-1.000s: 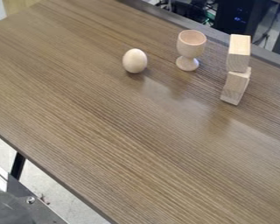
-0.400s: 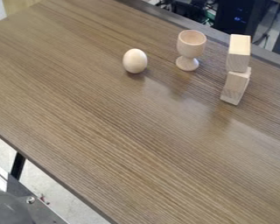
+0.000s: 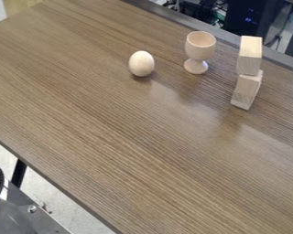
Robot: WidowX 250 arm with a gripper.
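A pale wooden egg (image 3: 141, 63) rests on the brown wood-grain table (image 3: 106, 137), in its upper middle. To the egg's right stands a wooden egg cup (image 3: 200, 46), upright with its round opening facing up. Further right, near the back edge, one wooden block (image 3: 250, 55) sits on top of another wooden block (image 3: 246, 90). The upper block overhangs the lower one a little. Egg, cup and blocks stand apart from one another.
A dark rail (image 3: 277, 58) runs along the table's far edge, with cables and dark equipment behind it. At the lower left, beyond the table edge, are a grey metal plate (image 3: 26, 219) and a curved black cable (image 3: 0, 185).
At the lower left edge, the black cable has come further into view, and the dark part beside it has shifted. The egg, cup and blocks stand as before.
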